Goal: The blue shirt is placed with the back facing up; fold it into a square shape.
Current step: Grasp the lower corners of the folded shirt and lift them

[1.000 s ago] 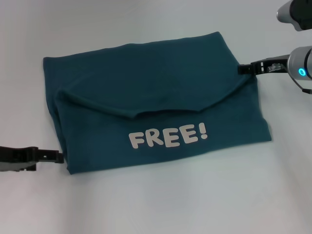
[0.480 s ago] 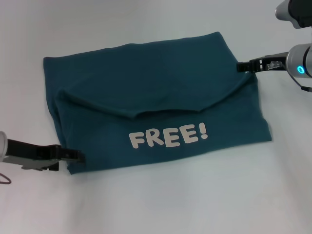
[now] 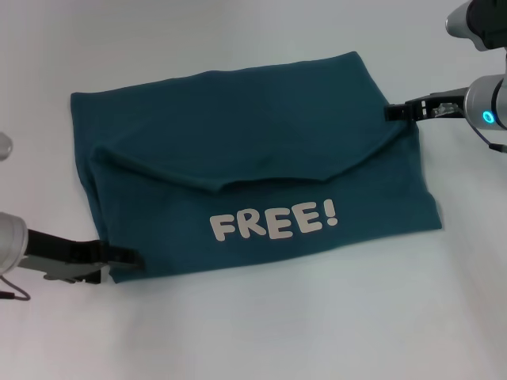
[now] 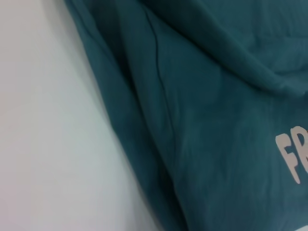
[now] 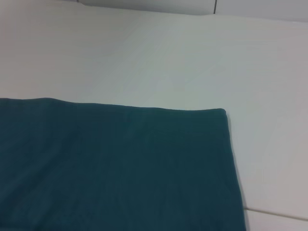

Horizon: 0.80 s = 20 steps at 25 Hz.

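The blue shirt (image 3: 253,158) lies folded on the white table, roughly rectangular, with a curved flap across its middle. White "FREE!" lettering (image 3: 273,222) faces up on the near half. My left gripper (image 3: 131,257) reaches in low from the left, and its tip overlaps the shirt's near left corner. My right gripper (image 3: 390,112) hovers over the shirt's right edge near the far right corner. The left wrist view shows the shirt (image 4: 216,120) in layered folds with part of the lettering (image 4: 293,159). A flat far corner of the shirt (image 5: 115,163) fills the right wrist view.
The bare white table (image 3: 277,332) surrounds the shirt on all sides. A seam or edge line of the table surface (image 5: 274,214) shows in the right wrist view.
My left gripper has moved right along the table to the shirt's near left corner and now overlaps it. The right gripper has barely shifted. The shirt looks unchanged.
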Tool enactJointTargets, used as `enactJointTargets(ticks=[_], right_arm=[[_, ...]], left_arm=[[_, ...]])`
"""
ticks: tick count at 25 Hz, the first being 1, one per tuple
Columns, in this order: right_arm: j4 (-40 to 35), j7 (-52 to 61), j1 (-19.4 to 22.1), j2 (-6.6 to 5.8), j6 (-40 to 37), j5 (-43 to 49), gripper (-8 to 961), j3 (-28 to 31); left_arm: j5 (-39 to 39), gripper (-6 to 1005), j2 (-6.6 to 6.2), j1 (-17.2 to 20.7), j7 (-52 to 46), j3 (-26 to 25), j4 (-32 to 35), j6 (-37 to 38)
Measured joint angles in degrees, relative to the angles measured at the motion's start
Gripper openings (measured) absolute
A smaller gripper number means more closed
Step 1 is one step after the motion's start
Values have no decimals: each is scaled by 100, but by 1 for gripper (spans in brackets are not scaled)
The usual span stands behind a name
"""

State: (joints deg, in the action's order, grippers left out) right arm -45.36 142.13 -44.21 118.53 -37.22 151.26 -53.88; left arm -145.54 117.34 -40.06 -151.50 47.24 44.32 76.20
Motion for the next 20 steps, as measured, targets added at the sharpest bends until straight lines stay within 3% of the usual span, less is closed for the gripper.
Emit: enactJointTargets(ticks=[20], right_arm=[[-42, -1, 49, 14, -56, 10, 925, -99]], left_arm=[[-2, 914, 47, -203, 51, 120, -193, -78]])
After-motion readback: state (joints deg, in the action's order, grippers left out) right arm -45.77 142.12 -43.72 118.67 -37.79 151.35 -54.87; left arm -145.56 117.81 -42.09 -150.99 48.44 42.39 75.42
